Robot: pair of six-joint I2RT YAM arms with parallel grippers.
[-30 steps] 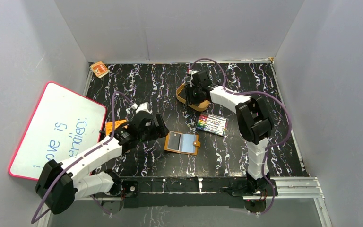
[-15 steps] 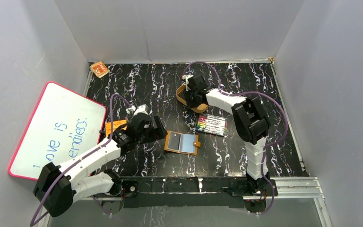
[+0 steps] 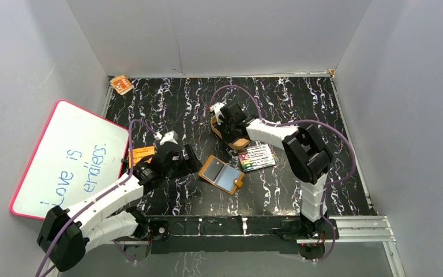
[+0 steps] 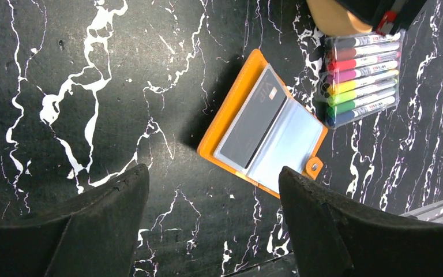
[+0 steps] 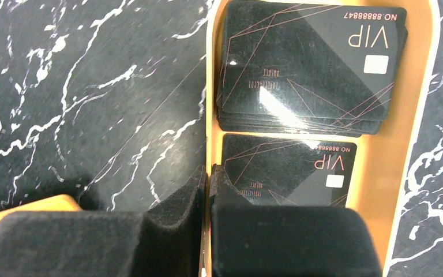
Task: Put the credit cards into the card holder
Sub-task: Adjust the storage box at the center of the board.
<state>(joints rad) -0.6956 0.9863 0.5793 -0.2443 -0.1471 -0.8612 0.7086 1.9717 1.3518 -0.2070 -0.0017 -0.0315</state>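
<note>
The orange card holder (image 3: 222,174) lies open near the table's middle, with one black card (image 4: 251,127) in its left pocket and a light-blue pocket (image 4: 288,144) beside it. Several black credit cards sit in the tan tray (image 5: 415,115): a stack (image 5: 311,63) and a single card (image 5: 288,167). My right gripper (image 5: 207,173) is shut on the tray's left wall (image 5: 210,104), one finger inside and one outside. In the top view it (image 3: 226,124) is over the tray (image 3: 240,142). My left gripper (image 4: 213,179) is open and empty, above the table just left of the card holder.
A pack of coloured markers (image 3: 256,157) lies right of the card holder, touching the tray's near end. An orange booklet (image 3: 141,154) lies by my left arm. A whiteboard (image 3: 69,158) leans at the left wall. A small orange item (image 3: 121,84) sits at the back left.
My right gripper has dragged the tray left and nearer. The markers and the card holder have turned and shifted. My left arm has drawn back slightly to the left.
</note>
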